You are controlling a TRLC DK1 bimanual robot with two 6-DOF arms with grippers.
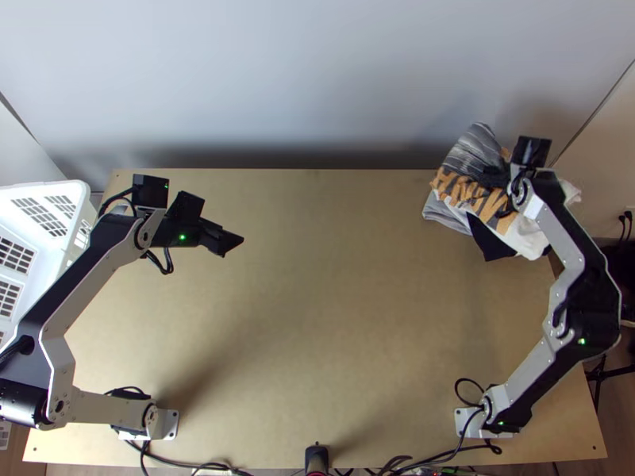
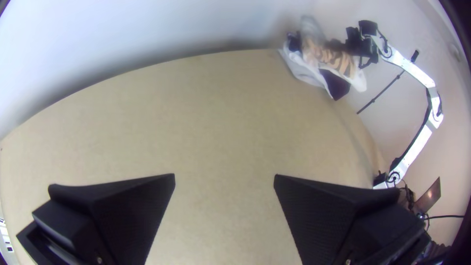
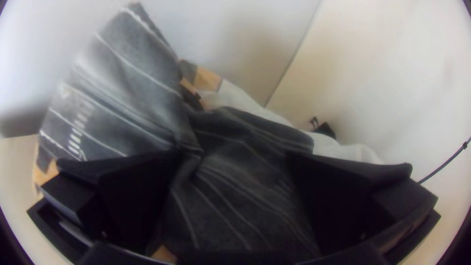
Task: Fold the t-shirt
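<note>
With right gripper (image 3: 230,159) spread wide about bunched striped cloth (image 3: 117,98), likely the t-shirt, on the heap (image 1: 520,238) at the table's (image 1: 317,301) far right corner, apparently just letting go of it. With left gripper (image 2: 224,177) wide and empty at far left, probably leaving working room between.

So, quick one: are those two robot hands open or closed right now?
Left gripper: open, holding nothing.
Right gripper: open, dark striped cloth between its spread fingers, not clamped.

Silver-grey links (image 1: 91,282), black joints (image 1: 591,321), looping black cables (image 1: 164,262), tiny green lights (image 1: 182,237).
</note>
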